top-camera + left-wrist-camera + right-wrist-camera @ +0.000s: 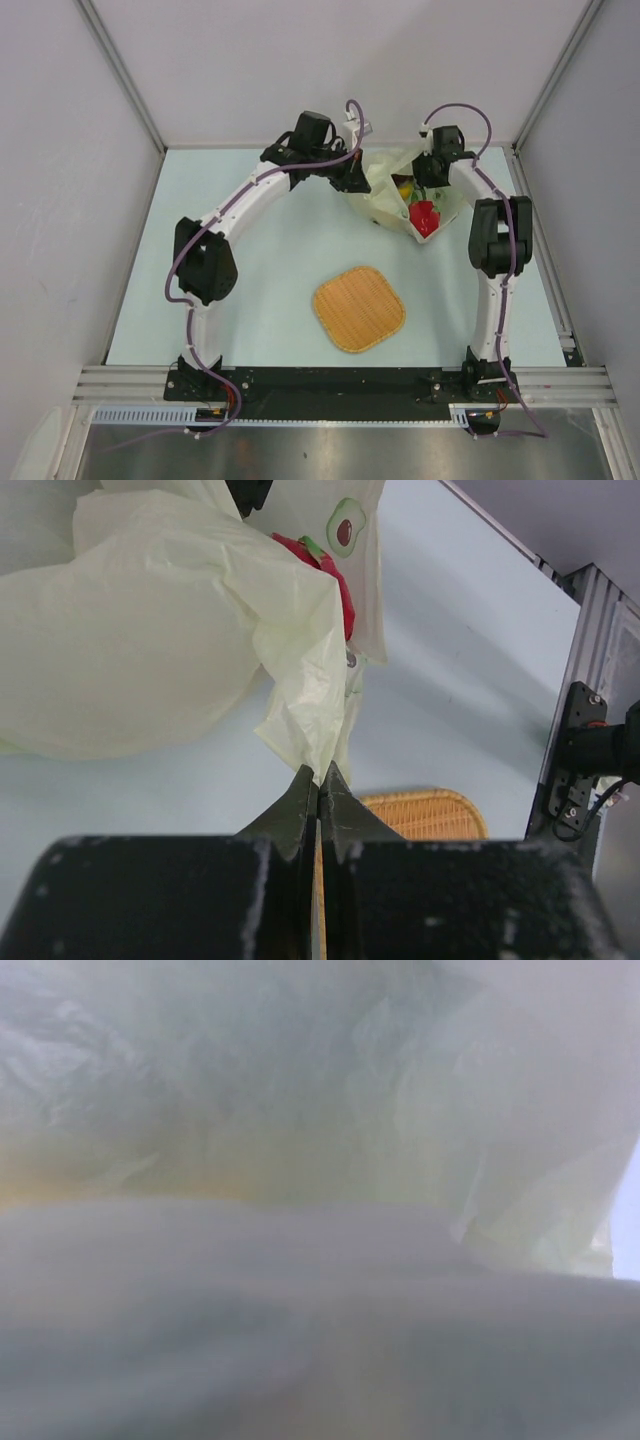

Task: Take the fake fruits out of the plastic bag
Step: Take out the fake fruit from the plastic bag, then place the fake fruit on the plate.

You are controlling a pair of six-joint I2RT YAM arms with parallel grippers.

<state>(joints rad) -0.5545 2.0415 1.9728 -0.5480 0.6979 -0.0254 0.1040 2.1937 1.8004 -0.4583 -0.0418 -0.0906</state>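
The pale cream plastic bag [385,200] lies at the back right of the table. A red dragon fruit [425,218] shows at its open mouth, with a yellow fruit [403,188] behind it. My left gripper [358,182] is shut on a fold of the plastic bag [150,630], pinched at the fingertips [320,778]; the dragon fruit [338,575] peeks out beyond. My right gripper [427,183] reaches into the bag mouth from above, its jaws hidden. The right wrist view is filled with blurred plastic bag film [300,1110]; no fingers show there.
A round-cornered orange woven mat [359,308] lies in the middle of the table, nearer the arm bases, and its edge [430,815] shows in the left wrist view. Aluminium rails [560,290] border the table on the right.
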